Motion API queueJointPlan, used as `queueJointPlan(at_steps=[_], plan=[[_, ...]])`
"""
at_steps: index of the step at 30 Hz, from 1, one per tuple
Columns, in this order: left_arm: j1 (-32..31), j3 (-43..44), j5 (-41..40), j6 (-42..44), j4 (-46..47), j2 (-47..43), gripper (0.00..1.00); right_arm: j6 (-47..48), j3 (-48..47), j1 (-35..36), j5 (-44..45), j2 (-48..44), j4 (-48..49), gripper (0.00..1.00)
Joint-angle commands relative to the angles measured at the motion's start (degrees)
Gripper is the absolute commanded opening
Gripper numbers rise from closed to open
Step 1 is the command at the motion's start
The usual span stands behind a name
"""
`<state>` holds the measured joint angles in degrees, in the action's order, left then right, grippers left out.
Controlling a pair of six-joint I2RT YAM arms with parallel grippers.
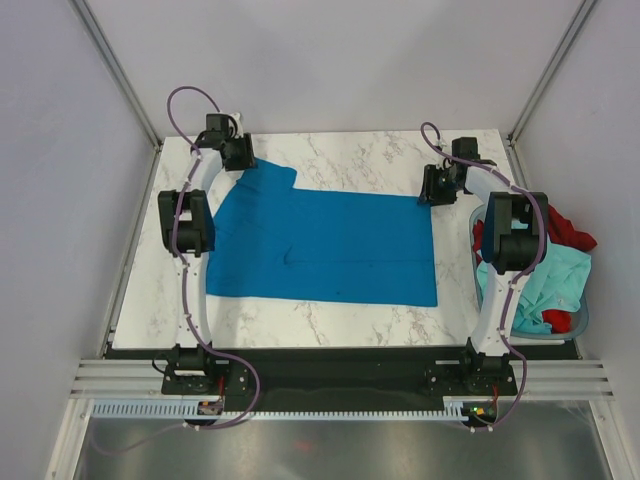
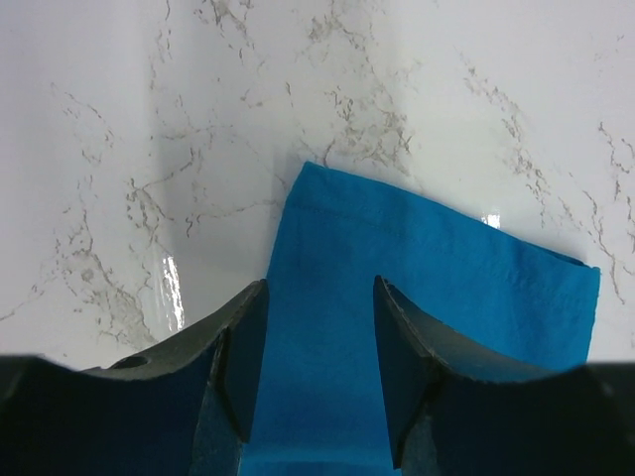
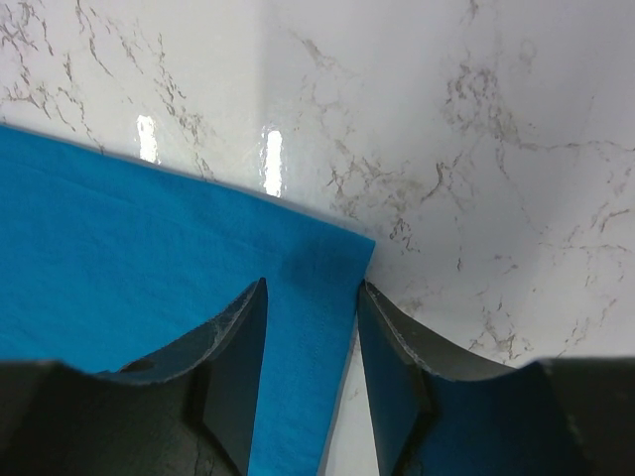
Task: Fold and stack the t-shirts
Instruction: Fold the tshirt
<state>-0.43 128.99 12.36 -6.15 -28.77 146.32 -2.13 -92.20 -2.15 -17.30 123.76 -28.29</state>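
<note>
Marble counter point(image 1: 330, 325) carries the blue t-shirt point(image 1: 330, 250), spread flat between my arms; it may already be doubled over once, though the overhead view leaves that unsure. No stack exists yet. Beside it on my right, the basket point(image 1: 584, 312) holds the mint-teal t-shirt point(image 1: 548, 285) and the red t-shirt point(image 1: 572, 230), both crumpled and unfolded. My left tool point(image 2: 319, 290) gapes over the far sleeve, my right tool point(image 3: 311, 290) over the far hem corner, neither gripping.

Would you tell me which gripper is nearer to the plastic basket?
Right. The right gripper is at the blue t-shirt's far right corner, just beside the basket; the left gripper is across the table over its sleeve.
</note>
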Motion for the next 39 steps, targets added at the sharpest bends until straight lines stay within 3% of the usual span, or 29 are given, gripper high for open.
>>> queueJointPlan(at_steps=[1,12,21,23,31,39], plan=[[0.3,0.3,-0.2,3.2,-0.1,-7.1,0.54,0.8,-1.8,-0.2,-0.7,0.1,0.0,0.49],[0.3,-3.3,-3.9,2.4,-0.3,-5.3,0.52,0.7,-1.7,-0.2,-0.9,-1.2,0.0,0.49],[0.3,-3.7,-1.8,2.3,-0.3,-1.7,0.49,1.2,-1.8,-0.2,-0.5,-0.9,-0.1,0.49],[0.3,-3.3,-0.7,2.6,-0.4,-1.0,0.43,1.3,-1.7,-0.2,-0.4,-0.6,-0.1,0.48],[-0.4,-1.3,4.1,3.7,-0.3,-0.8,0.02,4.0,-2.3,-0.2,1.0,0.3,0.3,0.45],[-0.4,-0.4,6.6,3.4,-0.2,-2.0,0.02,4.4,-2.8,-0.2,0.3,0.8,1.8,0.51]])
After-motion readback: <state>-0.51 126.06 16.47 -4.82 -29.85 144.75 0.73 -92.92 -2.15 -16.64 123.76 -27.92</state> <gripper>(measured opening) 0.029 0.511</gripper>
